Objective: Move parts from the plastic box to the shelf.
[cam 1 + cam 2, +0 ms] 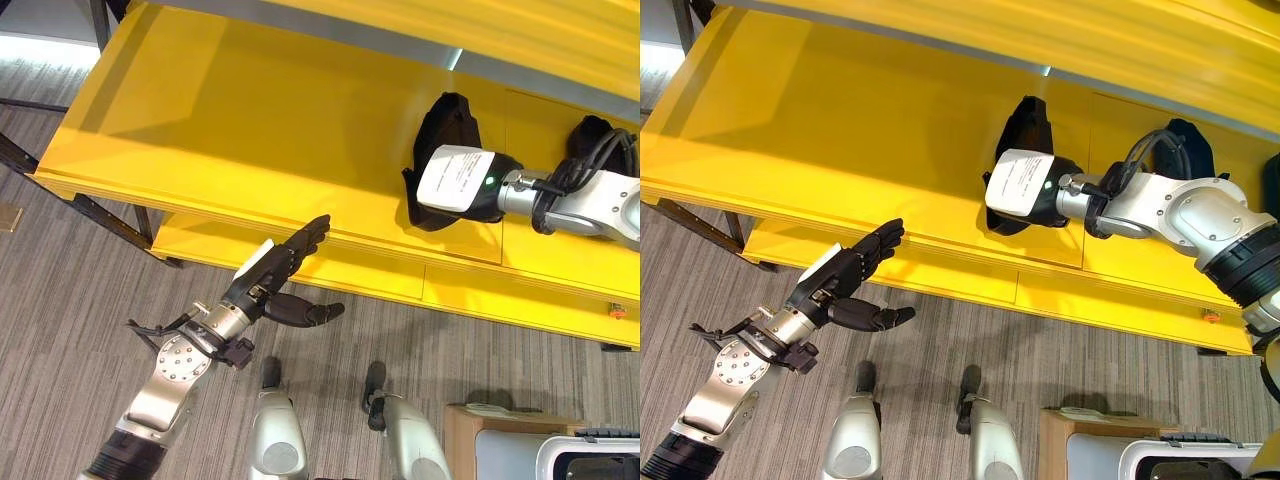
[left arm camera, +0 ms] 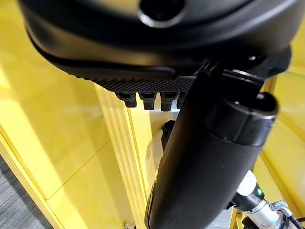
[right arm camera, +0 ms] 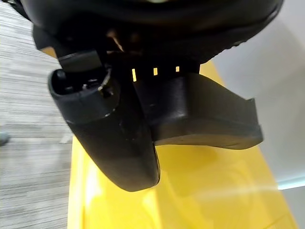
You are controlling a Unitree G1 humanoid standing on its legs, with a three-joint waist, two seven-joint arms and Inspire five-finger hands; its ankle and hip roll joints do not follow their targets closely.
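My right hand (image 1: 457,182) reaches over the yellow shelf (image 1: 250,110) and is curled on a black moulded part (image 1: 449,122) that is held above the shelf board. In the right wrist view the thumb (image 3: 112,138) presses against that black part (image 3: 205,114). A second black part (image 1: 592,134) lies on the shelf behind my right forearm. My left hand (image 1: 272,274) hangs open and empty just in front of the shelf's front edge, fingers straight and pointing toward the shelf; its thumb (image 2: 209,157) sticks out to the side. The plastic box (image 1: 590,455) stands on the floor at the lower right.
A lower yellow shelf board (image 1: 470,285) juts out under the top one. Dark metal frame legs (image 1: 110,218) stand at the shelf's left end. A brown cardboard piece (image 1: 458,440) sits beside the plastic box. Grey carpet (image 1: 60,300) lies in front of the shelf.
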